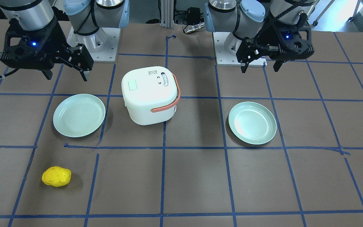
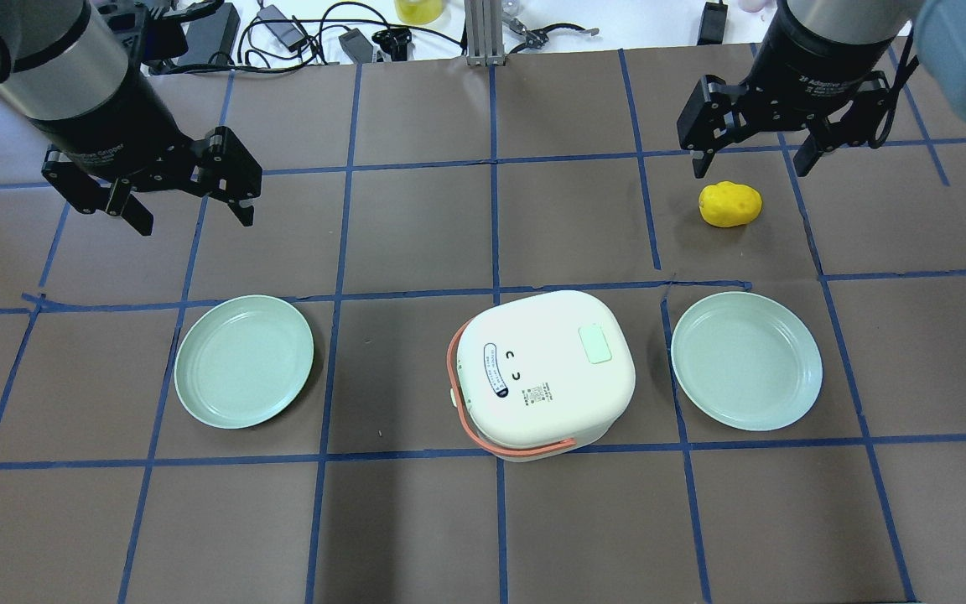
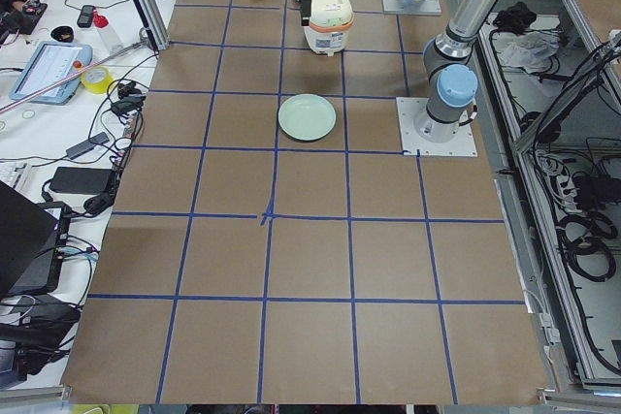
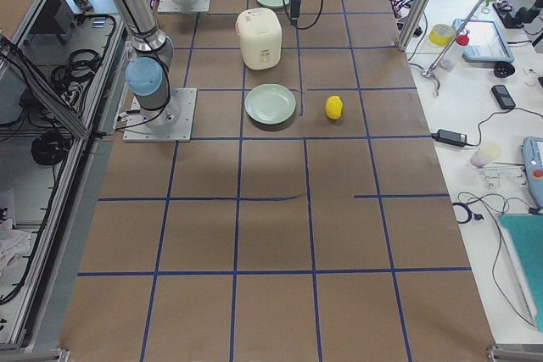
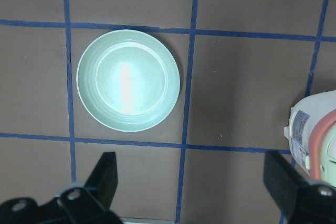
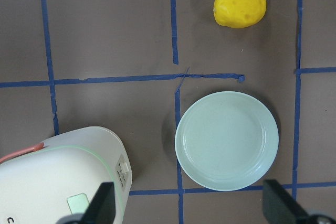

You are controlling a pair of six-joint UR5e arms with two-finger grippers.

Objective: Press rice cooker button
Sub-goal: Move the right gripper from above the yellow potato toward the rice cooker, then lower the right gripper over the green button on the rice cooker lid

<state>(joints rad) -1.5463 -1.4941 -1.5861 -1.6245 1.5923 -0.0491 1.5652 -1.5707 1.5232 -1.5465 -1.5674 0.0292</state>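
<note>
From across the table, my left gripper [image 1: 260, 67] and right gripper [image 1: 65, 75] both hang wide open and empty, with the rice cooker [image 1: 146, 97] standing between the two pairs of jaws and touched by neither. Overhead, the button [image 2: 595, 344] lies on the lid nearer the right jaws than the left. In the right wrist view it shows just outside one spread jaw, so I judge the whole approach and press are left to do.

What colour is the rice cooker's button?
Pale mint green. The button shows best in the overhead exterior view.
</note>
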